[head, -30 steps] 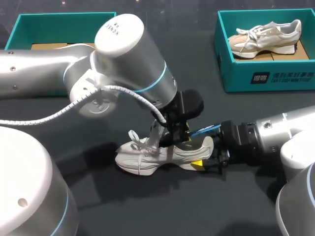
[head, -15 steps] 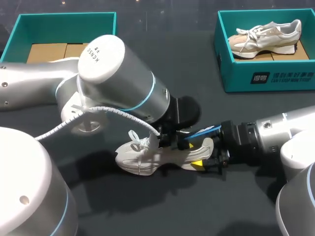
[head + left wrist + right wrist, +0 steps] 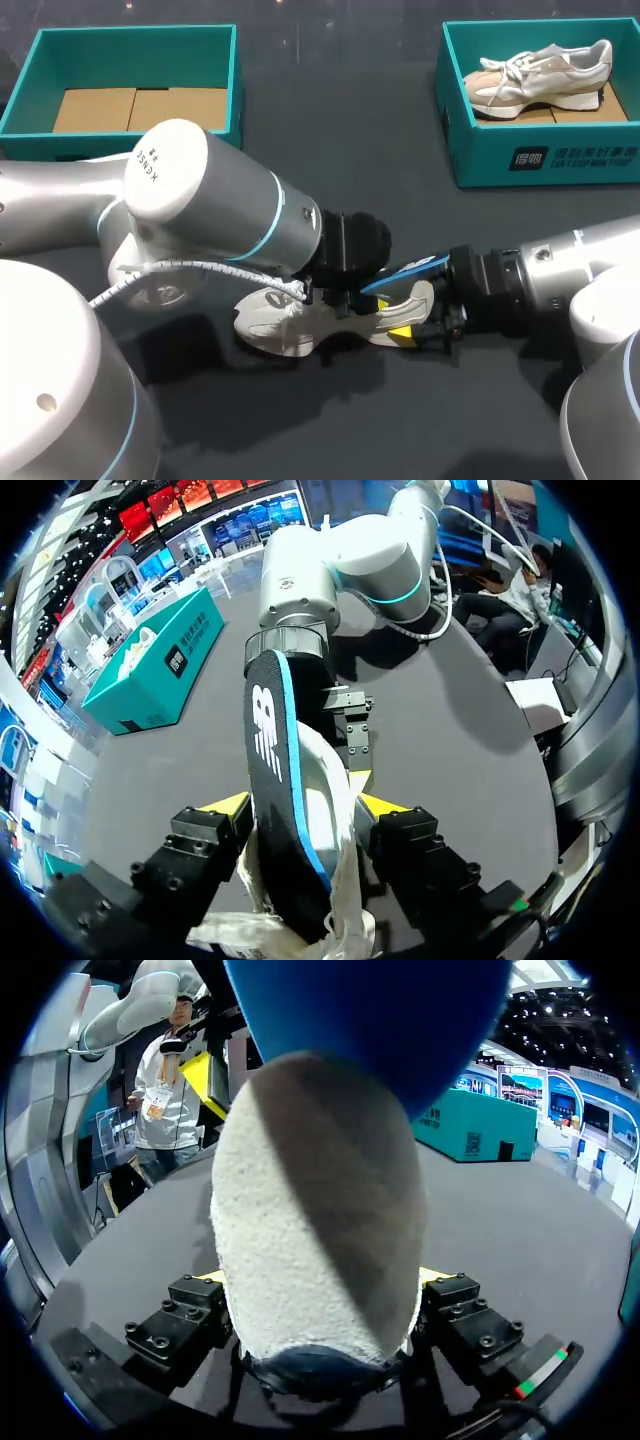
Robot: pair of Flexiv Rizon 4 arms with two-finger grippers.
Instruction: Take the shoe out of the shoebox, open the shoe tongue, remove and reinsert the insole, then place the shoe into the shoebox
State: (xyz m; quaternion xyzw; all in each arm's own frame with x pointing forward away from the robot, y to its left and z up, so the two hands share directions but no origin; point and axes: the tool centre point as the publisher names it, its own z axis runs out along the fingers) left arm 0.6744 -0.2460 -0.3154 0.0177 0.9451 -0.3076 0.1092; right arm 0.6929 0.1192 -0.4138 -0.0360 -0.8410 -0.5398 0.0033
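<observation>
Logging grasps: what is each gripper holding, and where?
Right gripper: the shoe, jaws on either side of its heel. Left gripper: the insole, apparently pinched across its near end.

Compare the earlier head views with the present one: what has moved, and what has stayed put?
The left arm swung toward the view's lower left, turning the left gripper nearly in place over the white lace-up sneaker. The right gripper at the sneaker's heel, the blue-edged black insole sticking out and the left teal cardboard shoebox stayed put.
</observation>
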